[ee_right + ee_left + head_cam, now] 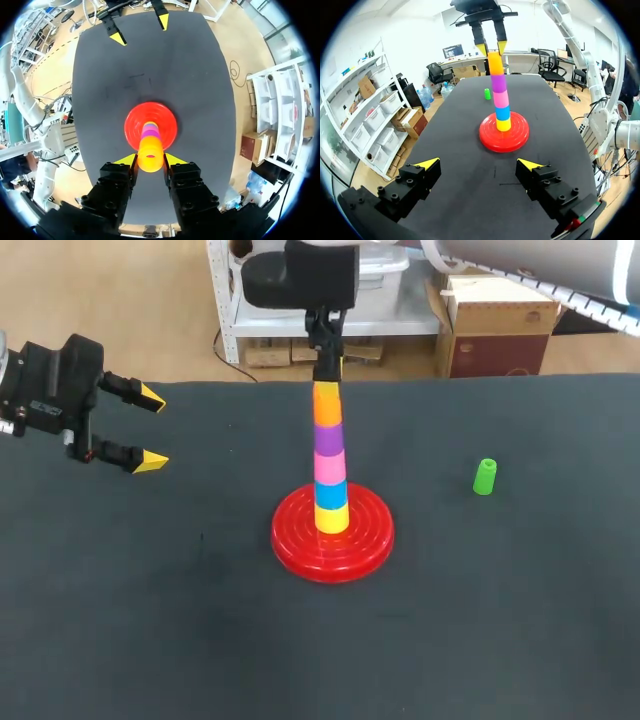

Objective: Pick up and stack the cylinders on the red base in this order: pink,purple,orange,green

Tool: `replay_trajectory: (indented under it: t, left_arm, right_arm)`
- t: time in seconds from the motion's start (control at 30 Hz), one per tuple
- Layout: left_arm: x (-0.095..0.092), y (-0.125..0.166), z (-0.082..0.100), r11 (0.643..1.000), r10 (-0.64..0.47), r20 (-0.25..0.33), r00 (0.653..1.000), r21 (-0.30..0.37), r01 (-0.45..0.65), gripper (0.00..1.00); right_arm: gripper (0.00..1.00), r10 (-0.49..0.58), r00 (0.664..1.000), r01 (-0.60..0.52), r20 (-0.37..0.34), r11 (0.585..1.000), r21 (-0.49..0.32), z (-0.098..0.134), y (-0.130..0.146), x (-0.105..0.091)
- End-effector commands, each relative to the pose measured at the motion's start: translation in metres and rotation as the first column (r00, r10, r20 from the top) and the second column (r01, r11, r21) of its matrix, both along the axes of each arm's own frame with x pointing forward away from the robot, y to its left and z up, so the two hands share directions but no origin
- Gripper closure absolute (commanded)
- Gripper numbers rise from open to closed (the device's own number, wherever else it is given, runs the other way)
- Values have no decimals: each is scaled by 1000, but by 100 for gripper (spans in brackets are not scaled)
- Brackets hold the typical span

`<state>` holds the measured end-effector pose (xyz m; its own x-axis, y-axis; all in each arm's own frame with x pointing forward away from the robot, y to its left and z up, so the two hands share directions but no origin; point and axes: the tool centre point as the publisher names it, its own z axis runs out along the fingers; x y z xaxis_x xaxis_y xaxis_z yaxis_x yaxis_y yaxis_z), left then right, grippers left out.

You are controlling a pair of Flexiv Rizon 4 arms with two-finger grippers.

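Stack [331,468] on red round base [300,545] mid-bench [500,640]; right fingers [126,160] clamped on top orange plastic cylinder [327,405]. Left fingers [150,461] apart by left edge. Green plastic cylinder [484,476] alone, open bench around.

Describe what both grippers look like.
Left gripper: blocky black housing, two black fingers studded with bolt heads, bright yellow wedge tips, a small red and green mark on one side. Right gripper: same black bolted fingers, yellow tips.

Open table [520,620] around green cylinder [484,476]; mid-table stack [330,465] under right pincer [327,368] well apart.
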<state>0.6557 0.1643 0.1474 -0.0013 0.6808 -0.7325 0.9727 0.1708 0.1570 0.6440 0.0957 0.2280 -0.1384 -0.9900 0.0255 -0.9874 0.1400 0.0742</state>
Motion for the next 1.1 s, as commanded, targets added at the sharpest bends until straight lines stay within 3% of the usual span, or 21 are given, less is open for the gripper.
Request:
replay_trajectory:
  t: [0.03, 0.4, 0.53, 0.57, 0.6, 0.9, 1.1]
  left_arm:
    - [0, 0, -1, 1000, -1, 1, 1000, 1, 1, 0]
    - [0, 0, -1, 1000, -1, 1, 1000, 1, 1, 0]
    - [0, 0, -1, 1000, -1, 1, 1000, 1, 1, 0]
    - [0, 0, -1, 1000, -1, 1, 1000, 1, 1, 0]
    - [0, 0, -1, 1000, -1, 1, 1000, 1, 1, 0]
    - [0, 0, -1, 1000, -1, 1, 1000, 1, 1, 0]
    - [0, 0, -1, 1000, -1, 1, 1000, 1, 1, 0]
  right_arm:
    - [100, 4, 1000, -3, -16, 1000, 8, -7, 2, -1]
    - [100, -22, 998, 23, -62, 1000, 10, -25, -2, -17]
    - [99, -32, 999, 33, -29, 999, 30, -20, -2, -16]
    - [66, -38, 999, 39, -24, 999, 36, -16, -2, -15]
    - [1, -46, 999, 46, 0, 998, 48, -10, -3, -15]
    - [0, -153, 979, 140, 132, 985, 103, 41, -38, -19]
    - [0, -347, 926, 341, 147, 938, 60, 34, -104, -32]
